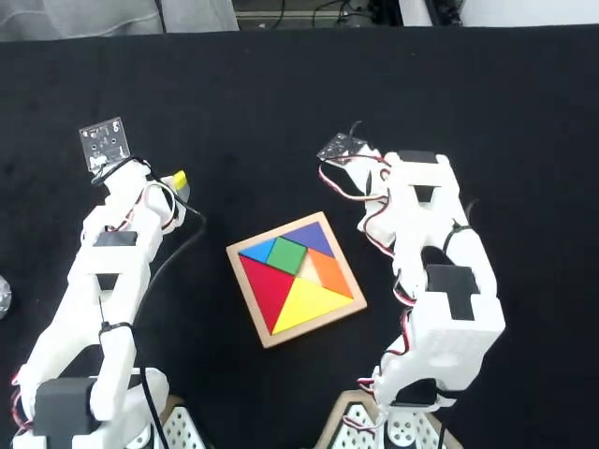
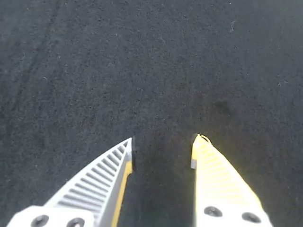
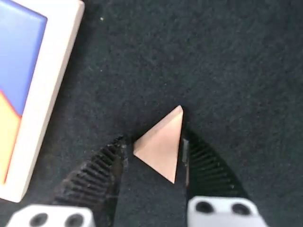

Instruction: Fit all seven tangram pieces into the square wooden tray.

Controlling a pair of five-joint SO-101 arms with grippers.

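1. Tray (image 1: 348, 306): it sits at the middle of the black cloth (image 1: 281, 103), between the 2 arms, turned at an angle to the table edge. I count 6 coloured pieces inside it: a blue triangle (image 1: 259, 251), a green square (image 1: 288, 254), a purple piece (image 1: 314, 238), an orange piece (image 1: 329, 272), a red triangle (image 1: 267, 291) and a yellow triangle (image 1: 314, 302). A small pale patch (image 1: 306, 266) shows between the green square and the orange piece.

2. Right gripper (image 3: 154, 142): it is closing on a pale triangle (image 3: 161, 150). The black finger (image 3: 102, 165) is just short of 1 corner and the other finger (image 3: 203, 165) lies along the opposite edge. This triangle is outside the tray, near 1 of its corners, over the cloth. I cannot tell whether it rests on the cloth or is lifted off it. The wrist view shows the tray rim beside it, with purple and orange pieces behind the rim.

3. Left gripper (image 2: 163, 139): its jaws stand apart, the white finger (image 2: 102, 175) and the yellow finger (image 2: 218, 175) with only cloth between them. In the high view this arm is on the tray's left, well apart from it.
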